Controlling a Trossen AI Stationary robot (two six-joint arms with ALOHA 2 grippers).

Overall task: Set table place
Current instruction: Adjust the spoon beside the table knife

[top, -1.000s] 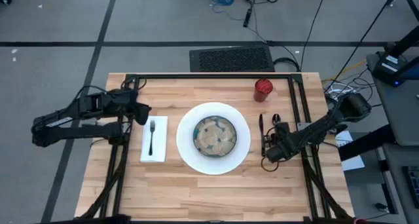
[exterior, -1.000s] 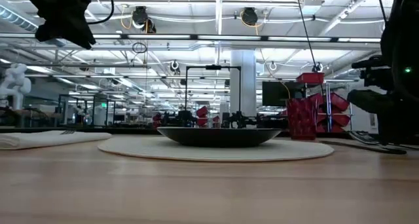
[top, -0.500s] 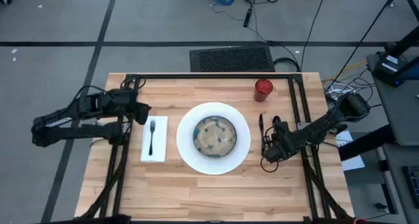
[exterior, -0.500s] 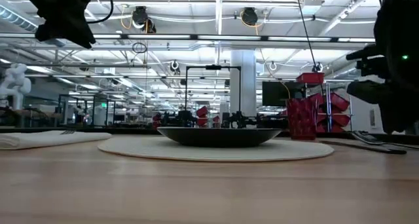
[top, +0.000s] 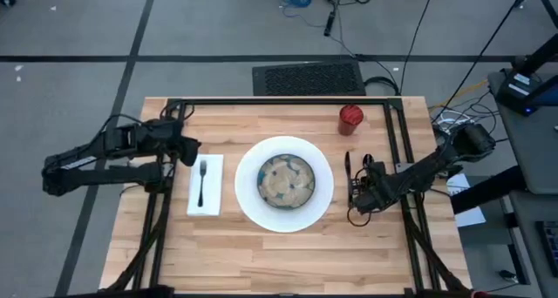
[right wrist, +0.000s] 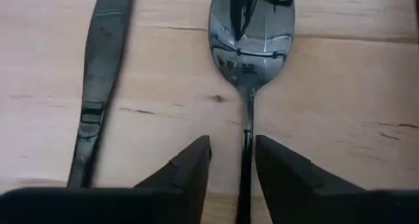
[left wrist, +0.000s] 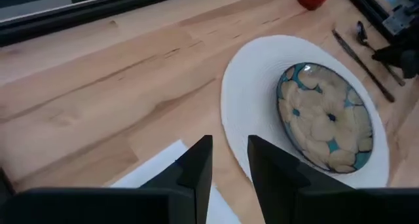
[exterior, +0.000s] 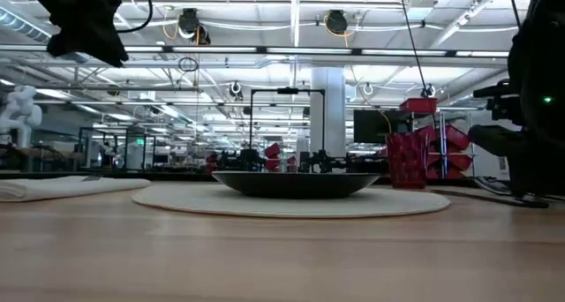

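A white plate [top: 253, 206] with a speckled bowl [top: 286, 179] on it lies mid-table. To its left, a fork [top: 201, 181] rests on a white napkin [top: 212, 202]. The red cup [top: 350, 116] stands at the far right. A knife [right wrist: 98, 86] and a spoon [right wrist: 252, 34] lie flat on the wood, right of the plate. My right gripper [right wrist: 232, 142] hovers low over the spoon's handle [right wrist: 247, 152], narrowly open, a finger on either side of it. My left gripper [left wrist: 229, 142] hangs above the napkin's far end, narrowly open and holding nothing.
Black frame rails [top: 279, 103] run along the table's far edge and down both sides. The left rail [top: 153, 220] passes next to the napkin and the right rail [top: 410, 211] next to my right arm. Bare wood [top: 279, 259] stretches along the near edge.
My right gripper has risen a little over the spoon's handle and sunk back down. The spoon and knife lie where they were.
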